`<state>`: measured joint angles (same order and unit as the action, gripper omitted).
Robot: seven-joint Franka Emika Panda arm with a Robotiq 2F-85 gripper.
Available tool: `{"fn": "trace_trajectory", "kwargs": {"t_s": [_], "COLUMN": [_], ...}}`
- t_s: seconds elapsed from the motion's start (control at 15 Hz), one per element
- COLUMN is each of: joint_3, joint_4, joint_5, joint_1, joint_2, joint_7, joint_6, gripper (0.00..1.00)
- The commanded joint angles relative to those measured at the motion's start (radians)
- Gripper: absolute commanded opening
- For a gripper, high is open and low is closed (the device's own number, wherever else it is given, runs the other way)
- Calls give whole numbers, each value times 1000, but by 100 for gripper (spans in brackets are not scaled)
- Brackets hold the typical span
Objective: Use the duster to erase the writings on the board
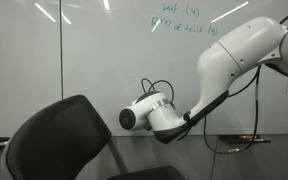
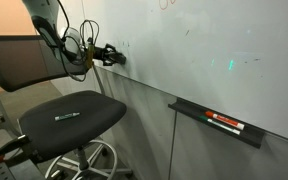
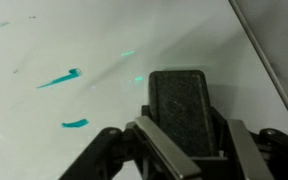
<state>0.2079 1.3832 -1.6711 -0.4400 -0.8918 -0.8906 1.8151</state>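
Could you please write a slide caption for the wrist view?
The gripper holds the duster at the board, beside teal writings.

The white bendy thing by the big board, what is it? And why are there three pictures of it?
That is a robot arm. At its end is a gripper, a hand with two fingers, and it is shut on the duster, a dark block for wiping. Two pictures come from cameras standing in the room, so you see the arm from different sides. The third comes from a camera on the arm's wrist, looking along the fingers, so the duster looks huge. The duster is held up at the board, a big whiteboard. The writings are teal words high up; the wrist view shows more teal near the duster. A ledge under the board holds markers, and a black chair stands in front.
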Motion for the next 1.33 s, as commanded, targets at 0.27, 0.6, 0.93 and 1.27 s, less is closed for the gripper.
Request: {"fn": "trace_trajectory", "kwargs": {"t_s": [0.27,0.6,0.93,1.27], "joint_3": [-38,-54,-75,-81], "joint_4": [-112,-71,-30,-15], "joint_5": [-25,-17,4,16], "joint_1": [15,35,56,70], "joint_2": [-46,-15,8,10], "joint_7": [92,80,77,78], "joint_6": [31,6,-66,-115], "gripper": [31,31,31,31]}}
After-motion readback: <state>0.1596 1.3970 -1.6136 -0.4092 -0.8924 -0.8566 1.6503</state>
